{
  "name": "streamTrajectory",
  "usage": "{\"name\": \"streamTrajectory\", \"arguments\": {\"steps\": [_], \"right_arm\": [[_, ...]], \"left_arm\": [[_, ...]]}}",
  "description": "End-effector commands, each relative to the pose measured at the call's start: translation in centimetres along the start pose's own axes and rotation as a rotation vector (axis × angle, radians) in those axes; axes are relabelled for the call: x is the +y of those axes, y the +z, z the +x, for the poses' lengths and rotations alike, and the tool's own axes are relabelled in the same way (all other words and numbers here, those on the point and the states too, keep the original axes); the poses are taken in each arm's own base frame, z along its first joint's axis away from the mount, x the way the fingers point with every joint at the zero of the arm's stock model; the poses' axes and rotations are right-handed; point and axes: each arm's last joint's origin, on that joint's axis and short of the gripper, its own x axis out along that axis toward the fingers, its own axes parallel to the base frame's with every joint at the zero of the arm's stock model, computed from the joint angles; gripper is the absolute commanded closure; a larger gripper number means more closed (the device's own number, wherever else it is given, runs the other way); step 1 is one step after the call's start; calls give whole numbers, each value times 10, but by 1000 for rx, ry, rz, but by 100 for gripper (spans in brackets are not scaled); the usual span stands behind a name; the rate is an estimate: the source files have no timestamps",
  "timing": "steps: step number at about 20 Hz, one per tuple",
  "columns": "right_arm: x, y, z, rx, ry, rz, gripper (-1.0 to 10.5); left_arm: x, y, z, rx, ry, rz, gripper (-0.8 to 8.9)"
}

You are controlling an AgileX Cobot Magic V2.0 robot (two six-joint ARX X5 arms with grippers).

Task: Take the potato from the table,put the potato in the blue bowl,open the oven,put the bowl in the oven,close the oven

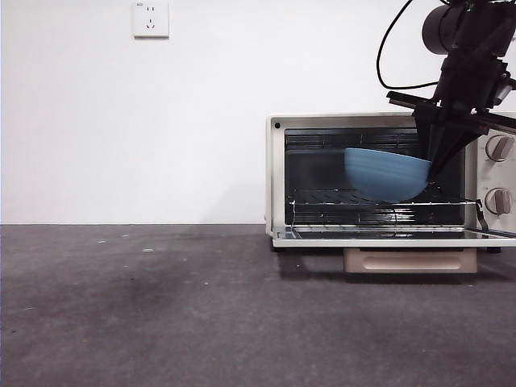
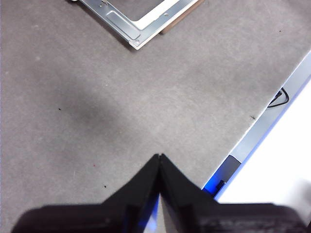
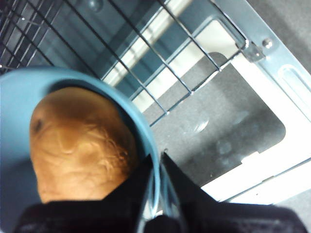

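The oven [image 1: 278,173] stands at the right with its door [image 1: 387,239] folded down flat. Inside the cavity the blue bowl [image 1: 383,173] hangs tilted just above the wire rack [image 1: 339,201], and my right gripper [image 1: 435,173] is shut on its right rim. The right wrist view shows the potato [image 3: 80,145] lying inside the bowl [image 3: 19,97], with the gripper [image 3: 158,158] pinching the rim, one jaw inside and one outside. My left gripper [image 2: 159,156] is shut on nothing, above bare table [image 2: 97,121] near a corner of the oven door [image 2: 136,24].
The tan door handle [image 1: 409,260] hangs under the lowered door's front edge. Two round knobs [image 1: 500,147] sit on the oven's right panel, close to the right arm. The dark grey table [image 1: 161,306] stretches left of the oven. The table's edge [image 2: 262,126] runs beside the left gripper.
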Motion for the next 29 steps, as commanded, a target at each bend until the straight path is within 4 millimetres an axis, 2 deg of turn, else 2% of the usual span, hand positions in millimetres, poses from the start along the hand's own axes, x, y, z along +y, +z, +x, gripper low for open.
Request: {"name": "streamTrajectory", "arguments": {"steps": [1,4,13,18,23,27,29], "right_arm": [[6,4,9,-18,33,17,948],[6,4,9,-18,35,-2,835],[8,4,8,-10,49,-4,848],[18,7,-12,-41,65,-70,843],[26,7,-53,-90,-19,-244,847],[36,2,-109,-190,-20,-440,852],[34,-8,-145,-268,-17,-557,852]], "left_arm": [[1,-1,1,-2,4,-10,819],[1,-1,1,-1,4,-10,819],[1,-1,1,-1,1,-10,820],[0,-1,1,-1,-3,-10,820],[0,-1,1,0,-3,-10,819],[1,5,3,-50,-2,-6,820],[1,10,8,-66,-3,-4,820]]}}
